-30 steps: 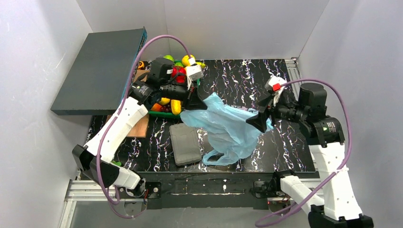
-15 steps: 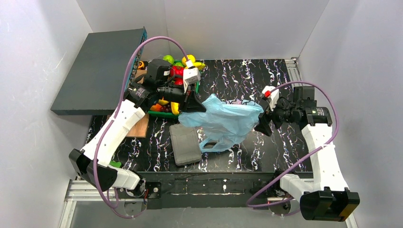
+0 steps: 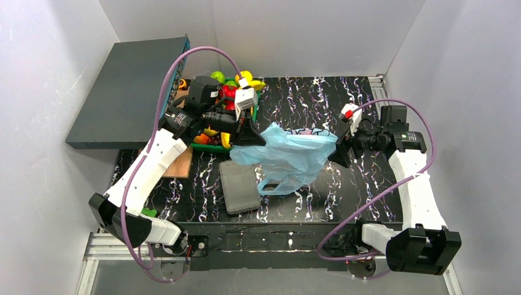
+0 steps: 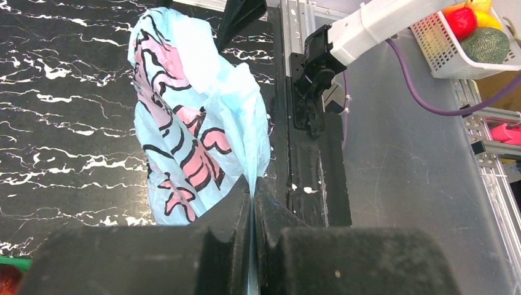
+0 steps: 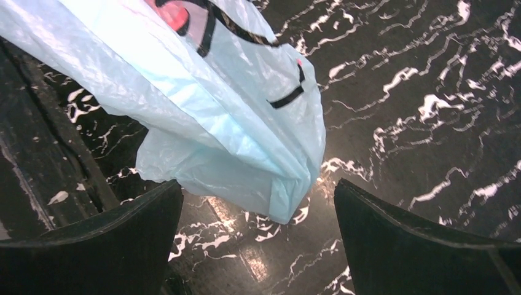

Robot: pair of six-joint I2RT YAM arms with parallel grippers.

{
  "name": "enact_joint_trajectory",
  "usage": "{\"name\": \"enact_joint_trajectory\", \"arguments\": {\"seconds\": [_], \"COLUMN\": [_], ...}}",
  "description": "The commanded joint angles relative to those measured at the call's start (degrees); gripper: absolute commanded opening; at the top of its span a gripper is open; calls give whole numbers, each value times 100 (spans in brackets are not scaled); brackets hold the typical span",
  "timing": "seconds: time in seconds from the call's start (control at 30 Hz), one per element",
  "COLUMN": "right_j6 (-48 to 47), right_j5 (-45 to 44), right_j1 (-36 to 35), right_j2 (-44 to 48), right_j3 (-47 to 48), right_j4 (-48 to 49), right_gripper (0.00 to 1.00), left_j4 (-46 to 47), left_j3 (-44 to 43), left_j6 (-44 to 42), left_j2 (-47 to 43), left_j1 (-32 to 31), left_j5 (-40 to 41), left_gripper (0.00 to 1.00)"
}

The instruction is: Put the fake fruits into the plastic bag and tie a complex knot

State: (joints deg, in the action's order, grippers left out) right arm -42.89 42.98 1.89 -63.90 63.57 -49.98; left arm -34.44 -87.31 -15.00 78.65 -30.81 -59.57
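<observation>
From above, the left gripper [image 3: 250, 136] is clamped on the left edge of the plastic bag [image 3: 285, 157]. The bag stretches across the middle of the table [image 3: 368, 190] towards the right gripper [image 3: 335, 153], whose jaws stand wide at the bag's right end. One handle loop droops towards the near edge, beside the grey ribbed case [image 3: 239, 186]. The fake fruits [image 3: 231, 92] are heaped in the green tray [image 3: 206, 146] near the far left corner.

At the left wrist, the left gripper [image 4: 253, 206] pinches a thin fold of the plastic bag [image 4: 190, 123] (pink-and-dark print facing the camera).

At the right wrist, the right gripper [image 5: 257, 187] gapes, with the plastic bag's [image 5: 203, 117] bunched end between its fingers, touching neither.
</observation>
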Motion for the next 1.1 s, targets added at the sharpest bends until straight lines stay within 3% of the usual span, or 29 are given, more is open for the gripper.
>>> {"name": "enact_joint_trajectory", "arguments": {"seconds": [0.0,0.07,0.17,0.2,0.23,0.27,0.43,0.6,0.63,0.7,0.77,0.9,1.07], "right_j6": [-314,-354,-622,-736,-866,-952,-1571,-1788,-1630,-1185,-474,867,1907], "right_j5": [906,1050,1029,952,780,563,186,819,878,1075,1215,1221,917], "right_j1": [15,-10,-13,-9,6,40,1099,1126,907,557,238,-480,-1551], "right_j2": [-14,-68,-257,-334,-411,-466,-711,-779,-676,-409,-99,391,305], "right_j3": [150,127,204,246,294,322,65,453,545,725,921,1257,1583], "right_j4": [-255,-287,-560,-677,-830,-946,-1051,-1737,-1783,-1710,-1332,-262,794], "right_gripper": [98,95,50,31,5,1,1,1,20,91,98,98,98], "left_j4": [84,171,283,333,378,422,287,140,127,113,30,-303,-565], "left_j3": [3,21,4,-16,-45,-96,-608,-819,-838,-866,-973,-1229,-1770], "left_j6": [-34,72,250,335,441,561,836,926,932,886,811,395,323], "left_j2": [-132,-115,-123,-123,-128,-112,48,342,438,544,676,906,1277], "left_j1": [35,46,116,179,261,396,1168,841,698,391,145,-273,-665], "left_j5": [-283,-308,-304,-303,-312,-325,-354,-99,-61,108,262,490,662], "left_gripper": [0,0,0,0,0,0,0,0,0,0,0,0,0]}}
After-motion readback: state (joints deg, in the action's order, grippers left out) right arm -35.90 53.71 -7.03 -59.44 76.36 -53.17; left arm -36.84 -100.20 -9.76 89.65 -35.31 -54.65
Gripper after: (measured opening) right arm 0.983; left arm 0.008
